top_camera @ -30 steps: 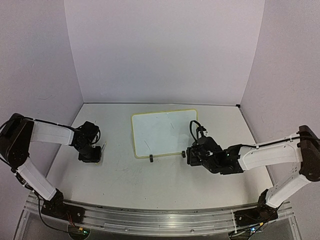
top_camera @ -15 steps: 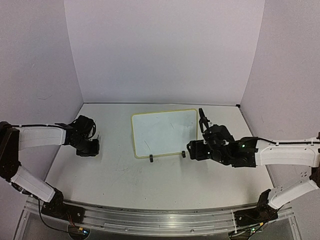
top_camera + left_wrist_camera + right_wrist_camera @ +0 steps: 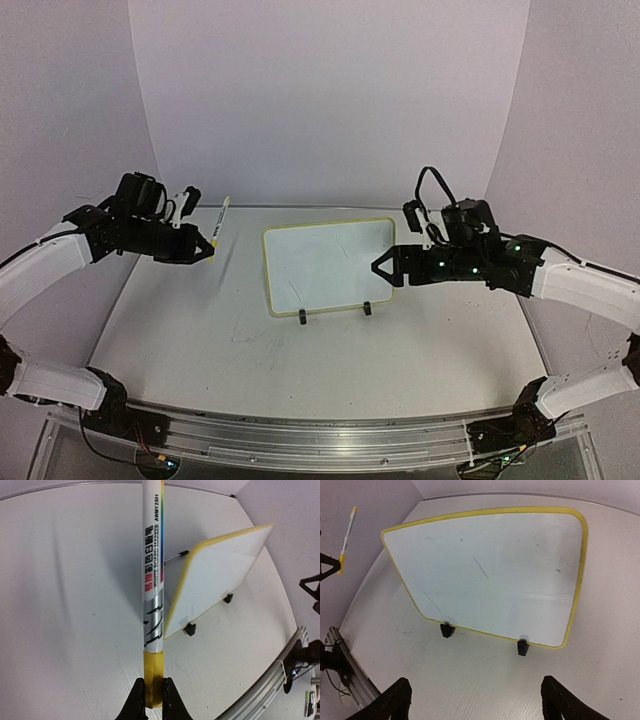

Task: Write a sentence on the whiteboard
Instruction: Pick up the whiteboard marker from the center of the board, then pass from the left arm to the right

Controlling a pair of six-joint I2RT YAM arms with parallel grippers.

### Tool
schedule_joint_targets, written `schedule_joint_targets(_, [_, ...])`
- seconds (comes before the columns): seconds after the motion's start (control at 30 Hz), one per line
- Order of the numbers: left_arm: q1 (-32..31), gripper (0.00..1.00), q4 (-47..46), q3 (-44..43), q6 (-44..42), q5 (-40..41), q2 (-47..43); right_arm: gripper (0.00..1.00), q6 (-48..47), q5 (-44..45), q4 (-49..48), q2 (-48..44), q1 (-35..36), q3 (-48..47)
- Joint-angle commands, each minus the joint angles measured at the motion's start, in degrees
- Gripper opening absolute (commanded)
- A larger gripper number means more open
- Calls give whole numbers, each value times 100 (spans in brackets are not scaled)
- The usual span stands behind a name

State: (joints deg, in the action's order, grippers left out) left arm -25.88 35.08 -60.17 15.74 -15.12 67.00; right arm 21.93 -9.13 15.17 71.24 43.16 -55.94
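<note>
White with a thin yellow rim, the whiteboard (image 3: 328, 265) stands tilted on two black clip feet (image 3: 302, 319) at the centre of the worktop (image 3: 250, 340) in the top view. Faint thin strokes mark its face; whether they form words cannot be told.

The right gripper (image 3: 385, 268) hangs at the board's right edge, at about mid-height. Its jaws stand wide apart and grip nothing. In the right wrist view the board lies ahead of them, untouched.

The left gripper (image 3: 205, 251) is in the upper left of the top view, well apart from the board's left edge. Its jaws are closed on the yellow end of a white marker (image 3: 152, 570), whose barrel points away from them.
</note>
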Motion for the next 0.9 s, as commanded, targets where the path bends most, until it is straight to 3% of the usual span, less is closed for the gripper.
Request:
schedule_joint_targets(0.0, [-743,0,804,-613,-891,-931,-6,87,-192,-1485,213,-49,-16,-370])
schedule_joint_targets(0.2, [-1711,0,907,-583,-1255,-1313,82,90,37,-2618,254,-150,-18,-285])
schedule_joint_targets(0.4, [-2079,0,1373,-675,-1916,-1704,400,90,-87,-3981,444,393,-17,-660])
schedule_joint_targets(0.6, [-2580,0,834,-515,-1985,-2161,878,90,-185,-4491,294,910,-16,-854])
schedule_joint_targets(0.87, [-3197,0,344,-671,-1990,-2516,1299,83,204,-5213,-619,1378,262,-709])
